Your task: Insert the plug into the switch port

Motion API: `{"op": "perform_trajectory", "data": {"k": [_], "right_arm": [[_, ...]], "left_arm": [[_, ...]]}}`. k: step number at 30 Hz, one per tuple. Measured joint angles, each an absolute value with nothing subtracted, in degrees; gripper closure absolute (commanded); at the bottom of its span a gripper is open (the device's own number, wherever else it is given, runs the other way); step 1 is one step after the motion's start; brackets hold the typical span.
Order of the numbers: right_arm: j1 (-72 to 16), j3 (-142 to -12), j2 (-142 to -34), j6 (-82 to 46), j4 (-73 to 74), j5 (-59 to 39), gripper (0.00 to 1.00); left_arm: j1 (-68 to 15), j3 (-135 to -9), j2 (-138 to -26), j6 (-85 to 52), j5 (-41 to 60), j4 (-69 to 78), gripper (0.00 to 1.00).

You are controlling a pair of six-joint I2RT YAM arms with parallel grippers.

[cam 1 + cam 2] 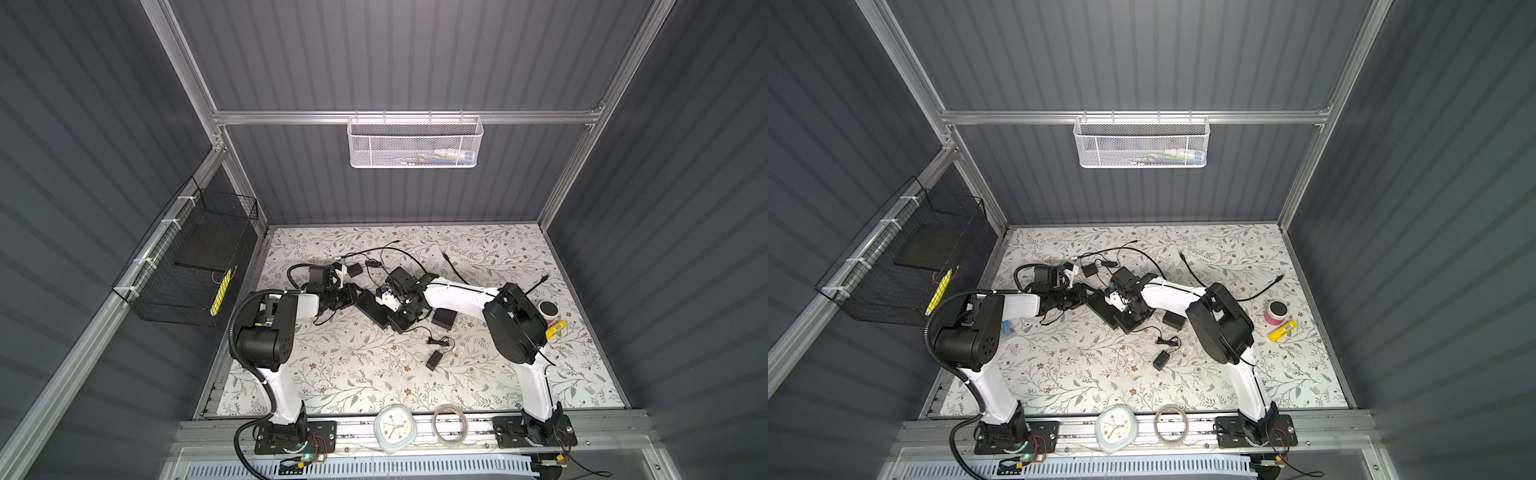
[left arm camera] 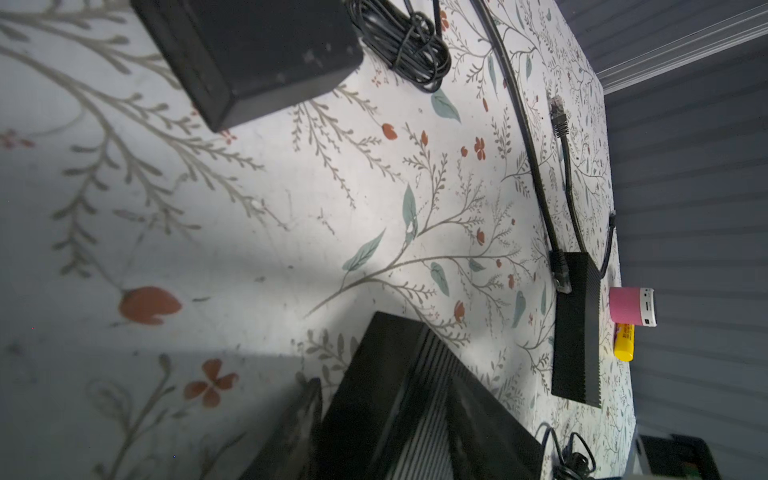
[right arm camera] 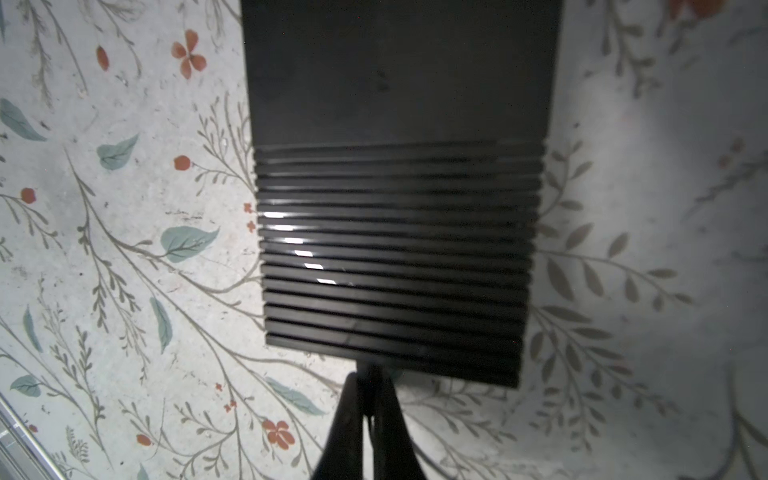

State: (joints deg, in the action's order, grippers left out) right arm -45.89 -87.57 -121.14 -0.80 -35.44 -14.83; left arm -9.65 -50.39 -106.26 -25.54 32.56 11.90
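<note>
Guessing it's line-up time: plug (image 3: 368, 367) sits at the edge of the switch box (image 3: 395, 208), right claw (image 3: 368, 386) pinched shut on it, left claw (image 1: 354, 296) seemingly clamps the box's other end, next needs a straight push.

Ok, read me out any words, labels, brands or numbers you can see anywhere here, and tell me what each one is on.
No text here can be read.
Yellow tube: barcode label, print too small to read.
Clock: dial too small to make out any numerals.
Pink cylinder: tiny marks on its white end, blurred.
White basket: coloured things inside, any print illegible.
</note>
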Motion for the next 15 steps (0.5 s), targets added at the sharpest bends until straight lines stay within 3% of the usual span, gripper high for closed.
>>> {"op": "perform_trajectory", "data": {"k": [15], "right_arm": [[-44.40, -89.30, -121.47, 0.14, -38.24, -14.09, 1.00]], "left_arm": [[-11.73, -49.50, -105.97, -26.13, 30.09, 14.06, 0.52]]}}
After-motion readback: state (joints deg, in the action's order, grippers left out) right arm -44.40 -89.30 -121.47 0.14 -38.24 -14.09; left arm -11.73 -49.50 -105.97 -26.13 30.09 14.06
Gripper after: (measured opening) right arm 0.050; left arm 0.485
